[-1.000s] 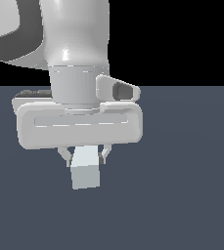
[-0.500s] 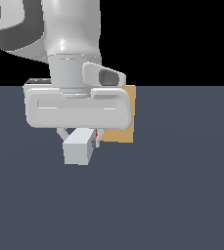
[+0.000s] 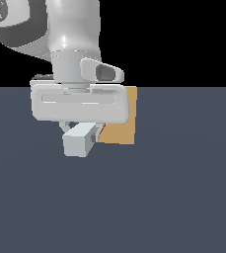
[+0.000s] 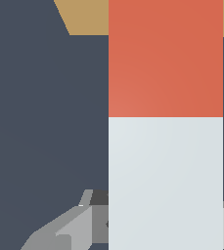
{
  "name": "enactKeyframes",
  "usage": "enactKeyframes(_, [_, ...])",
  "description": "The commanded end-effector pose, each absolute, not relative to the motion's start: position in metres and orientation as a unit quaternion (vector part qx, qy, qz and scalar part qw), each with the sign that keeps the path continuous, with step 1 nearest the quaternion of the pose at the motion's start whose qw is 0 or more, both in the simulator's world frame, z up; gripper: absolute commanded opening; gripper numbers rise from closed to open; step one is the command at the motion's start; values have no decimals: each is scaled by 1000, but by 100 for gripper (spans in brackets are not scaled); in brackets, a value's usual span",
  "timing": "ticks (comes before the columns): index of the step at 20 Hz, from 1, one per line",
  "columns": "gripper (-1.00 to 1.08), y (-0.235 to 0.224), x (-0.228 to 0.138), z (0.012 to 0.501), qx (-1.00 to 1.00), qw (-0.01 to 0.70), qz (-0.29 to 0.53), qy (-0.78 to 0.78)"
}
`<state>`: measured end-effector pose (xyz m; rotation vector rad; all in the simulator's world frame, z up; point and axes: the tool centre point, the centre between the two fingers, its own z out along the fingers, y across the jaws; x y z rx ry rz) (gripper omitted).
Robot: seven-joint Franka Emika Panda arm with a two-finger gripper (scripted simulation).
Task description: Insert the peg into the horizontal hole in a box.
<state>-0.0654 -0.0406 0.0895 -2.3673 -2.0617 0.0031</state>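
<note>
- The peg [image 3: 78,140] is nearest in the exterior view, its pale end face toward the camera. It looks like a rigid, smooth, square-section bar, probably light. The flat sides suit a pinch across the pale half, leaving the red-orange end [image 4: 165,58] free to enter.
- The gripper [image 3: 81,134] is just above the peg and pinches it at the pale half. The fingers are partly visible below the hand.
- The box [image 3: 119,123] stands beyond the peg, toward the exterior view's right. It is flat, tan and likely stiff, and the red end points at it.
- The hole is not visible in either view.
- Count: one peg, one box, one gripper.
</note>
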Motion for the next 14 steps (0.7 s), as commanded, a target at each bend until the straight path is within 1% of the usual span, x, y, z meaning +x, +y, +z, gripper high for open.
enactKeyframes(1, [-100, -39, -64, 92, -757, 0, 0, -653])
enactKeyframes(14, [-100, -38, -64, 92, -758, 1, 0, -652])
